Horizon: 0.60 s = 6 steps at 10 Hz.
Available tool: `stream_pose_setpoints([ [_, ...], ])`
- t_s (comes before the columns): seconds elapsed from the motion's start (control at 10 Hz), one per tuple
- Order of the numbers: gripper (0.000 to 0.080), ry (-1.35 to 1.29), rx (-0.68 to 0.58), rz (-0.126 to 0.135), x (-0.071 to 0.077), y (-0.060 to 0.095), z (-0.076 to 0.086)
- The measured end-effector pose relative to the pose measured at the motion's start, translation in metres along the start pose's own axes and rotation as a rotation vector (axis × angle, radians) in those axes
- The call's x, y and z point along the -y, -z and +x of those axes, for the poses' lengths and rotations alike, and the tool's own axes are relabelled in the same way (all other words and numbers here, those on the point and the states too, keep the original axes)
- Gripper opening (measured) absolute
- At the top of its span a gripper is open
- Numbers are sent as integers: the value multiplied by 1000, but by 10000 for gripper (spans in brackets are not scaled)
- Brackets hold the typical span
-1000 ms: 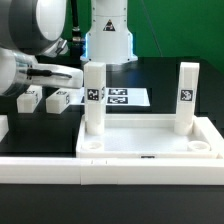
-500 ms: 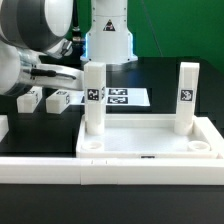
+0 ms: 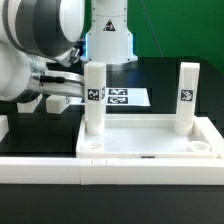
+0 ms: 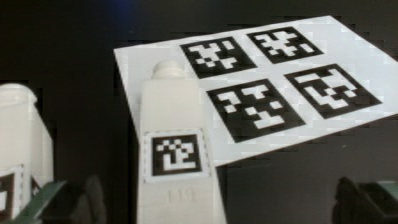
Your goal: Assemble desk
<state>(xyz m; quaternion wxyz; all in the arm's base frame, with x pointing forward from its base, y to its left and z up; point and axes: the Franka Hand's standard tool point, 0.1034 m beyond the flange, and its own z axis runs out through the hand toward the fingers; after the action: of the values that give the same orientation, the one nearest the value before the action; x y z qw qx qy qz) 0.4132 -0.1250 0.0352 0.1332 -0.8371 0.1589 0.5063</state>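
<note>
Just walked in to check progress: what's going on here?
The arm is building a small white desk. The tabletop lies sockets-up, with two legs standing upright in its far corners as the exterior view sees it. The gripper, open and empty, hovers over a loose leg lying by the marker board; another loose leg lies alongside.

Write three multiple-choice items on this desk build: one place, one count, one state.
1. The two upright legs stand:
A) in the tabletop's corners nearest the marker board
B) in its two other corners
C) on the marker board

2. Tags on the marker board:
A) two
B) four
C) six

3. The gripper is:
A) shut on a leg
B) open over a lying leg
C) shut, empty

Key:
1A, the exterior view shows both rising from those corners.
2B, the wrist view shows four.
3B, the jaws stand wide either side of the leg.
</note>
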Motion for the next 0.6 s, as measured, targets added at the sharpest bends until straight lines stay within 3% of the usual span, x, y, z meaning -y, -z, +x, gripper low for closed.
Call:
stream_pose_setpoints([
  [0.6,648,-10,2,-1,0,-4,4],
])
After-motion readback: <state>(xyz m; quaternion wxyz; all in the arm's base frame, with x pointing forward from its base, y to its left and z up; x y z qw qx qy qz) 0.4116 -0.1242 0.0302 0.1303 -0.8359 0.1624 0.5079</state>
